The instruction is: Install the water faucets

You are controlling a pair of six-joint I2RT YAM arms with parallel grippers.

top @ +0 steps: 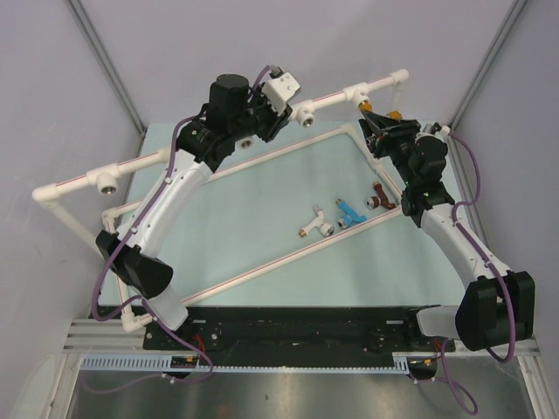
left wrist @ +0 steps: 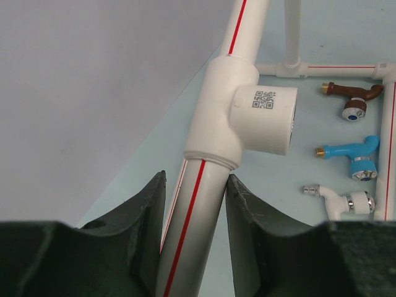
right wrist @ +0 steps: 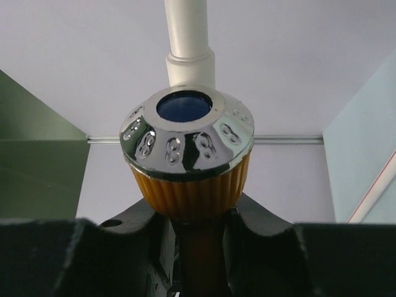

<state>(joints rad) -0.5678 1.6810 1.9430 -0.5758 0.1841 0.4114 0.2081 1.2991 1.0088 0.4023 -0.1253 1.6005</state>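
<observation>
Up at the far right corner of the bench (top: 262,253), the right gripper (right wrist: 198,213) has its jaws narrow and pinched on the ribbed body of the orange faucet (right wrist: 185,154). The chrome cap with its blue centre faces the wrist camera, and the white top rail of the pipe frame (left wrist: 189,235) runs directly behind it. Whether the threaded end is touching a socket cannot be told from here.

Over at the far edge, about midway along, the left gripper (left wrist: 196,179) straddles a red-striped run of the frame. Its fingers are drawn in close on either side of the pipe, pressing against it, just below a white T-socket (left wrist: 247,117) whose side outlet carries a small printed code.

Down on the bench, right of the middle, three taps lie in a slanting row between two low runs of the frame. The white faucet (left wrist: 337,199) is nearest the near edge, the blue faucet (left wrist: 352,154) is in the middle, and the red-brown faucet (left wrist: 349,99) is closest to the right edge. They lie near one another but do not touch, all on their sides.
</observation>
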